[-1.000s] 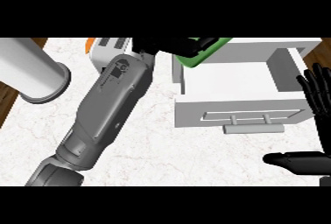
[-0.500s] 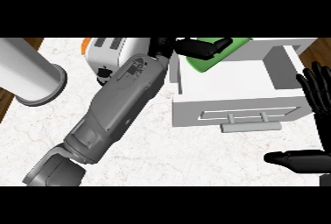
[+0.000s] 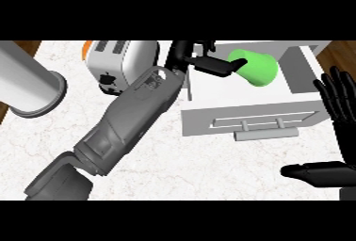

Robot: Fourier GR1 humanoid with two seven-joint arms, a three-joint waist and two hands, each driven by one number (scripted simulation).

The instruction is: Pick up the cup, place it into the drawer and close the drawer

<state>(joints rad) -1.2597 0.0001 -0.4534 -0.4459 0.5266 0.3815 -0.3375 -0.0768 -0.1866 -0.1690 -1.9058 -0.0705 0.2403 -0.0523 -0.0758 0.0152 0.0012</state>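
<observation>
Two hands show in the head view: the left hand (image 3: 198, 59) reaches over the open white drawer (image 3: 243, 101), its fingers open and only the thumb's tip still at the green cup (image 3: 256, 67), which lies tilted on its side above the drawer's inside. The right hand (image 3: 341, 101) rests at the right edge just beside the drawer, fingers straight and spread, holding nothing. A toaster (image 3: 122, 59) and a grey cylinder (image 3: 28, 87) stand on the marble counter (image 3: 208, 160) to the left.
</observation>
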